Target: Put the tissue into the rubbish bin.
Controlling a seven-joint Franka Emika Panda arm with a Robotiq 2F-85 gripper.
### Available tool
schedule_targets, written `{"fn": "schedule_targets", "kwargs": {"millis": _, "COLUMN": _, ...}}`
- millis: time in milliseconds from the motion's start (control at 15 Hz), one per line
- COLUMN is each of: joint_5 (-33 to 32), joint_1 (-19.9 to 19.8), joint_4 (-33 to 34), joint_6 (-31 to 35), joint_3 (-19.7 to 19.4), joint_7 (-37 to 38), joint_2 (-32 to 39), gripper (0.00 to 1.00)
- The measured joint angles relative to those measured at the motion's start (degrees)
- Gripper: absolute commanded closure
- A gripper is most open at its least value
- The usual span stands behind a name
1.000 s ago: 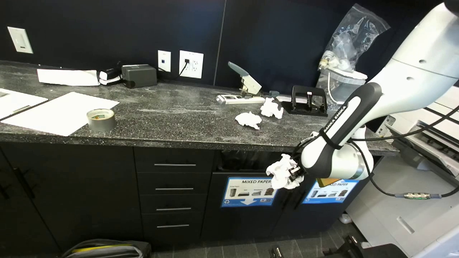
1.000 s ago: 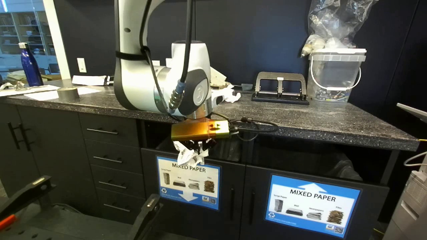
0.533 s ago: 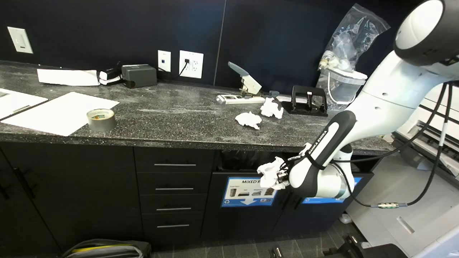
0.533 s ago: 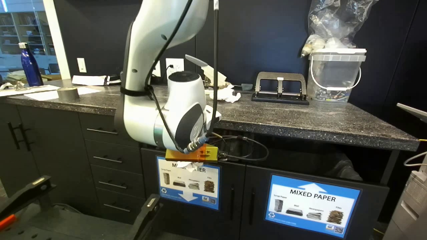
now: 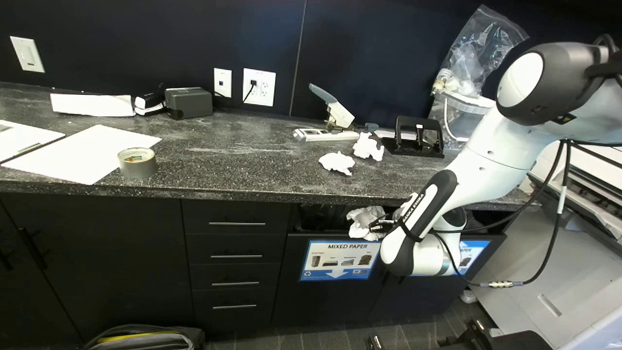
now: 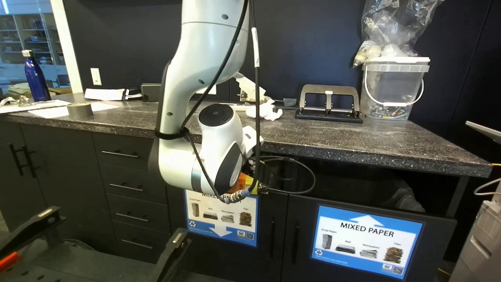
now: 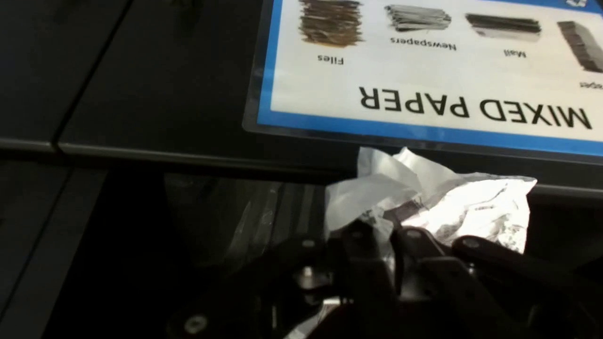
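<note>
A crumpled white tissue (image 5: pixel 360 221) is at the opening of the rubbish bin (image 5: pixel 316 214), a dark cabinet slot under the counter. My gripper (image 7: pixel 386 235) is shut on the tissue, which sticks out past the fingertips (image 7: pixel 357 235) in the wrist view (image 7: pixel 471 202). The bin's dark plastic liner (image 7: pixel 221 212) shows beside the tissue in the wrist view. In an exterior view the gripper and tissue are hidden behind the arm's wrist (image 6: pixel 217 156). Two more crumpled tissues lie on the counter, one nearer the front (image 5: pixel 337 162) and one behind it (image 5: pixel 368 147).
The counter edge (image 5: pixel 243 194) runs just above the bin opening. The bin front carries a MIXED PAPER sign (image 5: pixel 338 261); a second such sign (image 6: pixel 367 241) is on the neighbouring door. A stapler (image 5: pixel 330 135), hole punch (image 5: pixel 419 137), clear bucket (image 6: pixel 393 88) and tape roll (image 5: pixel 137 163) stand on the counter.
The forearm has swung lower and the wrist has tilted. The gripper, still holding the tissue, has moved from in front of the sign down and over to the bin opening.
</note>
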Motion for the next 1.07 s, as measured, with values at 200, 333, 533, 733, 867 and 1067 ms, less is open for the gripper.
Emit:
{"fn": "schedule_targets", "kwargs": {"millis": 200, "joint_5": 0.1, "joint_1": 0.7, "joint_4": 2.7, "joint_6": 2.6, "joint_3": -0.7, "joint_7": 1.6, "joint_2": 2.3, "gripper": 0.89}}
{"fn": "schedule_targets", "kwargs": {"millis": 333, "joint_5": 0.5, "joint_1": 0.7, "joint_4": 4.4, "joint_6": 4.4, "joint_3": -0.8, "joint_7": 3.1, "joint_2": 4.0, "gripper": 0.89}}
{"fn": "schedule_targets", "kwargs": {"millis": 533, "joint_5": 0.8, "joint_1": 0.7, "joint_4": 7.0, "joint_6": 6.4, "joint_3": -0.9, "joint_7": 5.4, "joint_2": 6.6, "gripper": 0.89}}
{"fn": "schedule_targets", "kwargs": {"millis": 733, "joint_5": 0.8, "joint_1": 1.1, "joint_4": 10.2, "joint_6": 6.8, "joint_3": -0.8, "joint_7": 6.9, "joint_2": 9.1, "gripper": 0.89}}
{"fn": "schedule_targets", "kwargs": {"millis": 867, "joint_5": 0.8, "joint_1": 1.5, "joint_4": 12.4, "joint_6": 6.8, "joint_3": -0.6, "joint_7": 7.7, "joint_2": 10.6, "gripper": 0.89}}
{"fn": "schedule_targets", "kwargs": {"millis": 1067, "joint_5": 0.7, "joint_1": 2.4, "joint_4": 15.4, "joint_6": 6.7, "joint_3": -0.3, "joint_7": 8.7, "joint_2": 12.6, "gripper": 0.89}}
